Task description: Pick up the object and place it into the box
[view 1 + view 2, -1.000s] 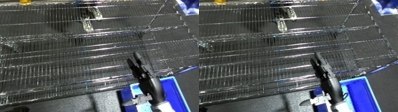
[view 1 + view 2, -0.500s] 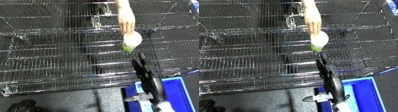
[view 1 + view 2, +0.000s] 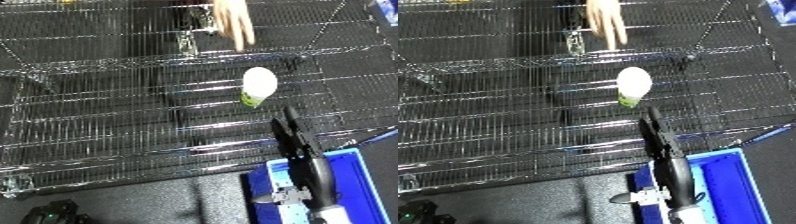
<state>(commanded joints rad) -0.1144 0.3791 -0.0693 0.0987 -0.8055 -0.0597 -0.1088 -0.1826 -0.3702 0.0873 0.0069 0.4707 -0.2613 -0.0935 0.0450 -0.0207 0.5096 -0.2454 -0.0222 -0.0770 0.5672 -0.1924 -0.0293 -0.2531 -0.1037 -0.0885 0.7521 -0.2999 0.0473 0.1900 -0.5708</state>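
The task has hardly begun: nothing is picked up and nothing is in the bin. The cup (image 3: pixel 258 86), white with a green base, lies tipped on the wire shelf (image 3: pixel 98 125), toward its right half and well short of the front edge. The right hand (image 3: pixel 290 134) reaches over the front edge of the shelf with its black fingers straight and together, holding nothing, its tips just below the cup and apart from it. The left hand shows at the bottom left corner of both views. The blue bin (image 3: pixel 728 185) sits below the shelf's front right corner, under the right forearm. Left to do: grasp the cup, lift it, carry it back to the bin. A person's hand (image 3: pixel 604 20) hangs above the far edge of the shelf, clear of the cup; nothing else lies between hand and cup
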